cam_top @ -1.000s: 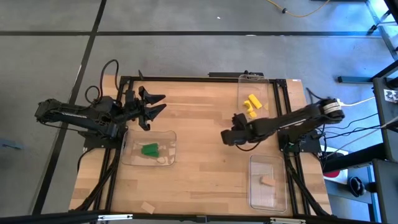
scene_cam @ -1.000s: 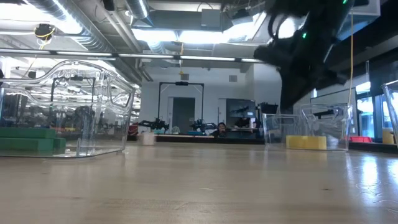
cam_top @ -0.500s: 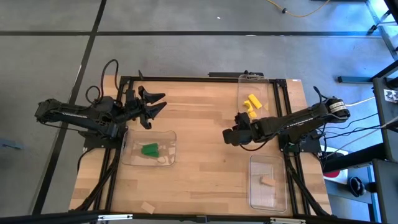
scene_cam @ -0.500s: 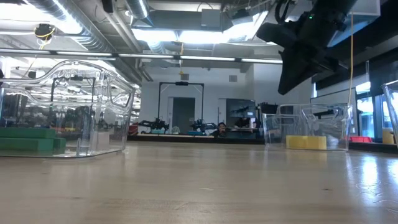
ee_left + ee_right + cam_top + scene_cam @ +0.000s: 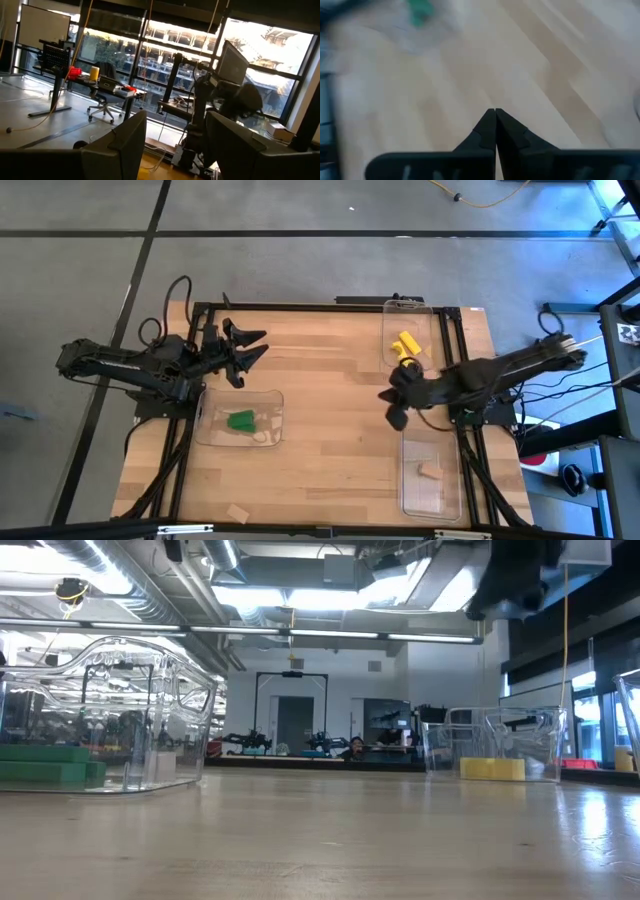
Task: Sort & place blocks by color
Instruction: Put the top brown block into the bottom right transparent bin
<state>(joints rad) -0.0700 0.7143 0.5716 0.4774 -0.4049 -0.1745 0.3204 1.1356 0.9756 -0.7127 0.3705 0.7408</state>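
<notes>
Right gripper [image 5: 396,418]: fingers pressed together, holding nothing, over bare table [image 5: 330,450] between two clear trays. Left gripper [image 5: 252,346]: fingers apart, empty, near the table's far-left corner. Green blocks [image 5: 241,420] in left tray [image 5: 272,402]; yellow blocks [image 5: 405,346] in far-right tray [image 5: 432,320]; tan block [image 5: 430,471] in near-right tray [image 5: 450,502]; another tan block [image 5: 237,513] at the near edge.

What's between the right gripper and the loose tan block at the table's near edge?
Nothing visible. The right gripper, shut and empty, sits over bare wood beside the tan tray. The loose tan block lies at the near edge, with open table between them. The green tray sits off that line.
</notes>
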